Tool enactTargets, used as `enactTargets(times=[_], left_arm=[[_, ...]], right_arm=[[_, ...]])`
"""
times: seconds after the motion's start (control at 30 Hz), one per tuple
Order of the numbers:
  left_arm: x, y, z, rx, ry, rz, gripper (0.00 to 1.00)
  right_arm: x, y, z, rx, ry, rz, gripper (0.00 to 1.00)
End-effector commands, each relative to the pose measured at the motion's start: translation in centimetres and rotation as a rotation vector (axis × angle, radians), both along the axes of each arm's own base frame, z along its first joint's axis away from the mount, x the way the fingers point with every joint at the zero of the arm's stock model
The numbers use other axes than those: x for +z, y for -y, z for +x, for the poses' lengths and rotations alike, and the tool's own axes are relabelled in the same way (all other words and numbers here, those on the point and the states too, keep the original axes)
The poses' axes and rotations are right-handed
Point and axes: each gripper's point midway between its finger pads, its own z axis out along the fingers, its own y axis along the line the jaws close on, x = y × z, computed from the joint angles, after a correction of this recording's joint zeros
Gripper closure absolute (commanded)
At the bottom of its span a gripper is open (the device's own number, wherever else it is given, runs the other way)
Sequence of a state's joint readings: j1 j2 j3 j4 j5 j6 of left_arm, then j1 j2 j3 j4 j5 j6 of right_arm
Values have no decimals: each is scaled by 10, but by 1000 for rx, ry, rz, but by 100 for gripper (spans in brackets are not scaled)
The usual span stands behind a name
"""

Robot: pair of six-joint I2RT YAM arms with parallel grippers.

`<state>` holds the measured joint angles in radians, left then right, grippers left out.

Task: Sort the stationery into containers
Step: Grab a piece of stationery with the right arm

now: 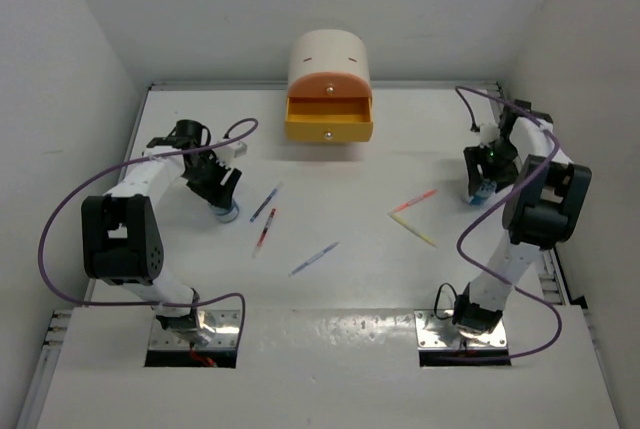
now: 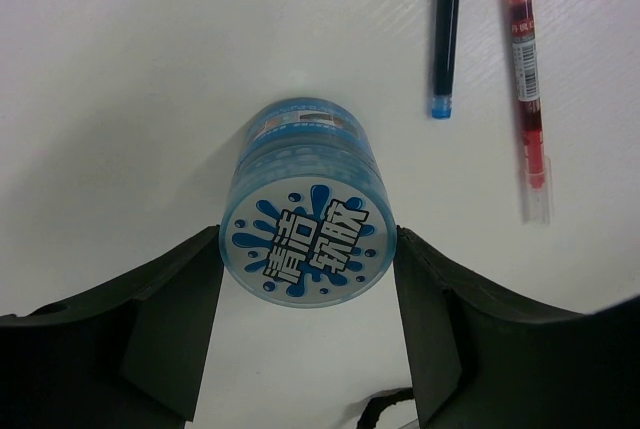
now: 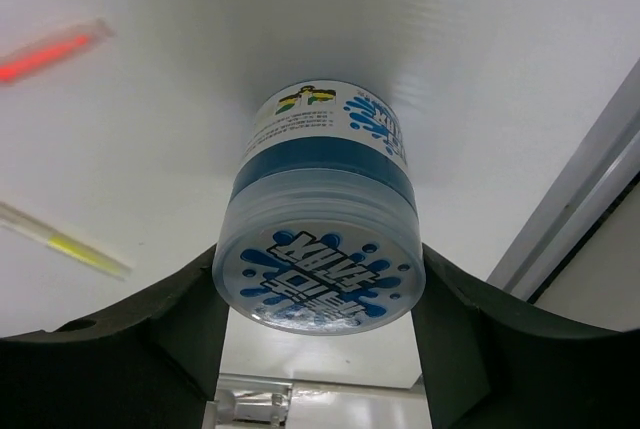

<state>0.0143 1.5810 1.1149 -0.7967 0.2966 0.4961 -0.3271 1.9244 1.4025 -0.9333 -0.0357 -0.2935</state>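
White tabletop carries both risks. The left gripper is closed on the lid rim of a blue-white jar standing between its fingers, and the right gripper clamps a second jar the same way. Such thin holds on slick round plastic could twist loose on lifting. A blue pen and red pen, ahead-right of the left hand, could get swept. The open yellow drawer lies well beyond both hands, so the arms may collide there.

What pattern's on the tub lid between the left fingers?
Tub lid: dark blue splash with white characters on pale blue; best in left wrist view.
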Motion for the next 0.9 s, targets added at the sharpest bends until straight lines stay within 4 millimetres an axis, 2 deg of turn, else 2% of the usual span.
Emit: enactTargets(times=[0.0, 0.07, 0.1, 0.13, 0.17, 0.2, 0.23, 0.27, 0.3, 0.33, 0.37, 0.47, 0.5, 0.53, 0.57, 0.63, 0.67, 0.87], left_arm=[[12, 8, 8, -10, 56, -41, 78], [13, 8, 9, -12, 61, -42, 78], [14, 9, 10, -12, 62, -46, 78], [15, 9, 11, -9, 61, -51, 79], [16, 10, 11, -9, 61, -55, 78], [16, 11, 12, -7, 62, -57, 78], [15, 11, 13, -4, 61, -60, 78], [15, 12, 13, -3, 62, -63, 78], [15, 12, 13, 0, 59, -68, 78], [16, 14, 14, 1, 62, -75, 78], [16, 15, 13, 5, 58, -81, 78], [19, 16, 16, 19, 70, -92, 79], [22, 17, 18, 17, 84, -94, 79], [24, 17, 20, 21, 96, -98, 79], [26, 18, 21, 24, 100, -104, 79], [29, 20, 22, 28, 104, -113, 79], [29, 20, 23, 32, 100, -116, 79], [28, 21, 19, 35, 95, -118, 79]], right_arm=[[74, -26, 40, 101, 226, 24, 88], [110, -43, 51, 134, 289, 34, 92], [123, -63, 58, 185, 315, 52, 95], [136, -73, 63, 199, 345, 65, 98], [162, -83, 73, 217, 405, 68, 100], [177, -106, 80, 260, 448, 99, 100], [191, -119, 85, 267, 487, 117, 100], [217, -130, 97, 290, 568, 116, 100], [231, -158, 101, 344, 612, 141, 100], [244, -170, 106, 345, 656, 154, 100], [265, -192, 114, 384, 737, 167, 100], [293, -224, 133, 425, 860, 172, 100], [298, -242, 135, 457, 880, 181, 100], [305, -250, 140, 467, 907, 169, 100], [297, -267, 147, 490, 903, 176, 100], [300, -279, 157, 491, 926, 178, 100], [287, -290, 164, 501, 907, 176, 100], [266, -314, 183, 507, 896, 167, 100]])
